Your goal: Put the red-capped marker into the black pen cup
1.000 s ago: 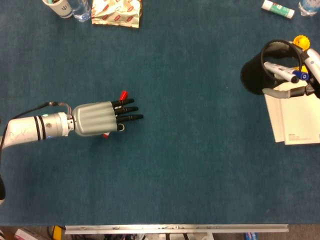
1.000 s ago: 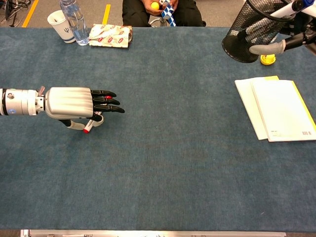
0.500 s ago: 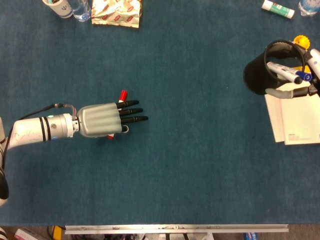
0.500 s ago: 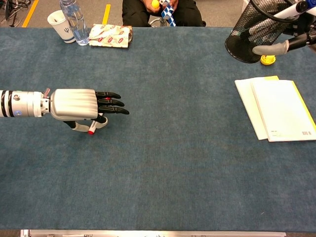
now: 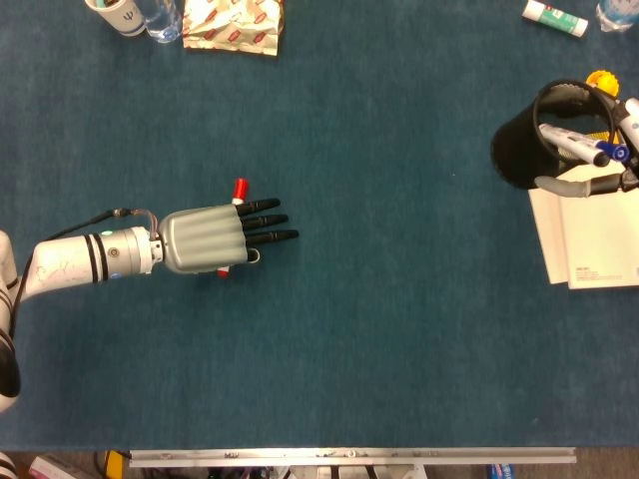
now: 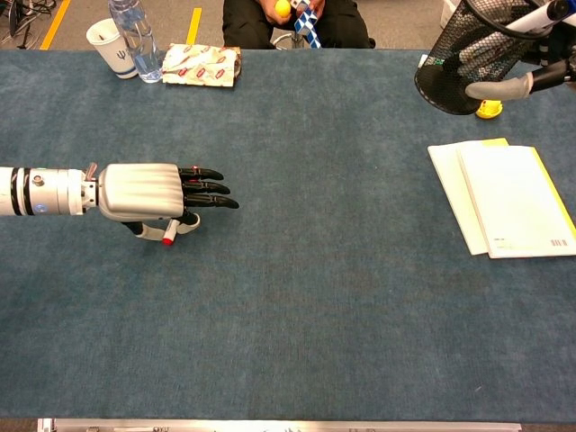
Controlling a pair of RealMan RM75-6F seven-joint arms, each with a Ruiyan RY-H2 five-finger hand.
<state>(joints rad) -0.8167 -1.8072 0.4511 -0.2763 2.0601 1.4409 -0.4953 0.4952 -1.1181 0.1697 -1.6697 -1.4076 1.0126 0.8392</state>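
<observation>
The red-capped marker runs under my left hand, its red cap poking out past the far side of the palm and its other tip showing at the near side. That hand holds it between thumb and index finger, the other black fingers stretched out to the right, at the table's left-centre. The black mesh pen cup is tilted at the far right, gripped by my right hand, which is mostly out of frame. In the chest view the cup hangs above the table with my right hand on its side.
White pens with blue and black caps sit in the cup. Notebooks lie at the right, a yellow object behind them. A paper cup, water bottle and snack packet stand far left. A glue stick lies far right.
My left hand has slid a little to the right with the marker, whose red cap now points more straight away. The cup and right hand have drifted slightly right.
</observation>
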